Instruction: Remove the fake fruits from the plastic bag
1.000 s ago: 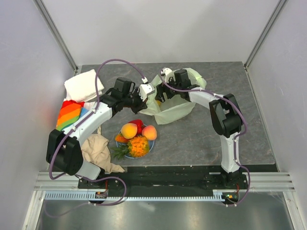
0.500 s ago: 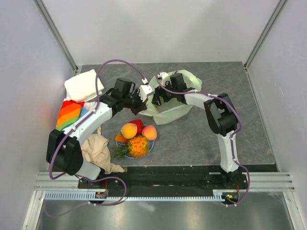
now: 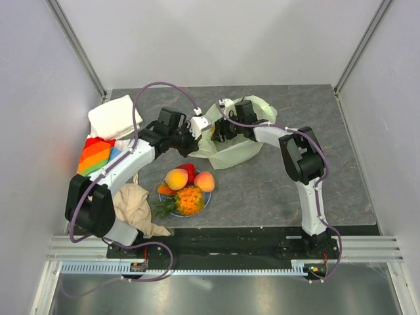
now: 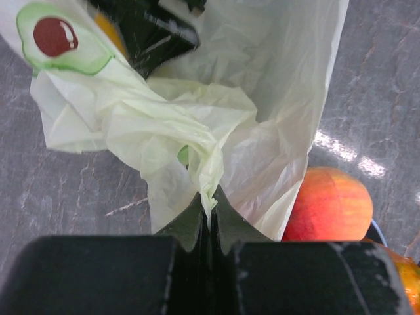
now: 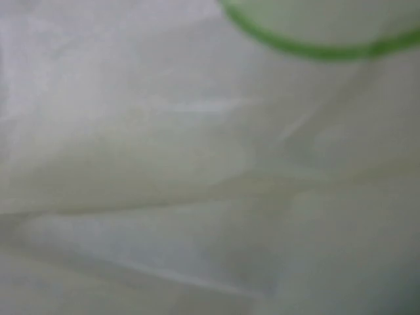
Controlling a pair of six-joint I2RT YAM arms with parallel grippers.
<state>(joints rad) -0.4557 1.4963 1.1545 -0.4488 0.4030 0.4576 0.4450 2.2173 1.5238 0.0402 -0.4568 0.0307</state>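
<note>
From above, a white cloth [image 3: 115, 118] and a beige cloth [image 3: 134, 207] lie on the left side of the desk [image 3: 275, 190]. Nearer the centre, a light-blue plate [image 3: 208, 196] carries the pineapple [image 3: 188, 201], a peach [image 3: 205, 181], a yellow-orange round fruit [image 3: 176, 178] and a red piece [image 3: 189, 169]. Behind the plate lies the crumpled plastic bag [image 3: 237, 146]. Only the left wrist view shows the left tool [image 4: 209, 205] clamped shut on a fold of the bag's film, with a glimpse of orange fruit [image 4: 108, 31] in the bag's mouth. The right tool [image 3: 219, 130] sits in that mouth. Its own camera gives only blurred film, but the tool is partly open.
</note>
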